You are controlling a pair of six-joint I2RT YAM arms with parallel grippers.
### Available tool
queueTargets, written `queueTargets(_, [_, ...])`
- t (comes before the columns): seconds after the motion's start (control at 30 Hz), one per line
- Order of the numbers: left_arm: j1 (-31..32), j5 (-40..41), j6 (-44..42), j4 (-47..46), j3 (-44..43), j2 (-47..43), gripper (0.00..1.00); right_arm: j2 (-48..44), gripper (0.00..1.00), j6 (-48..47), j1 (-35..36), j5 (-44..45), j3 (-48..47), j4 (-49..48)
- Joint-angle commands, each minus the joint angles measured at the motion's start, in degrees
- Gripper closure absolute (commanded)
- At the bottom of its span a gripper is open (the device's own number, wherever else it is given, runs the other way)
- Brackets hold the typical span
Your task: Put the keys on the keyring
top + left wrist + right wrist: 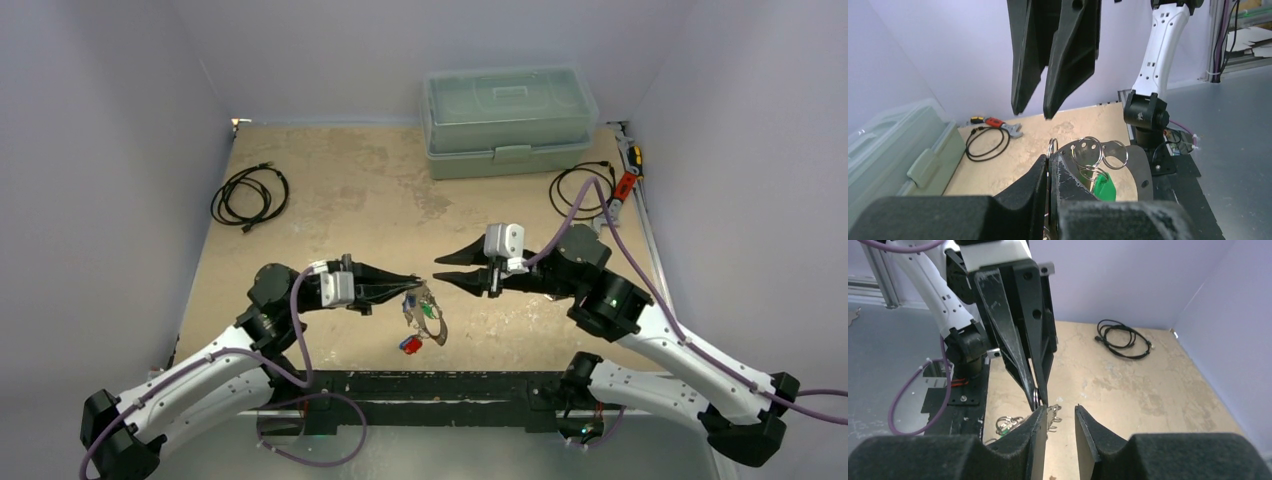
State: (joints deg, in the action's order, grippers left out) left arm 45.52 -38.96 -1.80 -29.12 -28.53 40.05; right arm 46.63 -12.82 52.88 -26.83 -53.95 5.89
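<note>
My left gripper (419, 281) is clamped on a thin silvery ring (1051, 146), seen edge-on. I cannot tell whether it is part of the large grey metal keyring hoop (439, 327) just below. The small coloured-headed silvery keys (411, 343) sit blurred beneath. My right gripper (437, 269), narrowly parted and empty, is just beside. Beyond it, a lidded grey-green plastic box (508, 120) hides its contents.

Nothing here can be read: no lettering or numbers show on the green plastic box (510, 120) at the far side.
</note>
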Motion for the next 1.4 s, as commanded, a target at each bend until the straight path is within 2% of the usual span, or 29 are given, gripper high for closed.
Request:
queueTargets(0.0, [0.1,1.0,4.9,-11.0,1.2,-1.4,1.0,1.2,0.71,1.5,0.2,-2.3,0.6,-3.4])
queueTargets(0.2, [0.1,2.2,9.2,-17.4,3.1,-1.9,1.0,2.5,0.73,2.6,0.2,-4.4,0.7,-5.4])
queueTargets(0.67, [0.1,4.4,16.0,-25.3,4.7,0.0,1.0,4.0,0.72,3.5,0.2,-7.0,0.7,-8.5])
queueTargets(1.17, [0.0,6.4,16.6,-25.7,4.6,1.1,1.0,6.7,0.73,4.5,0.2,-9.8,-0.9,-11.4])
queueTargets(1.37, [0.1,6.5,16.8,-25.5,4.8,1.4,1.0,6.5,0.78,5.4,0.2,-9.1,-0.4,-13.4])
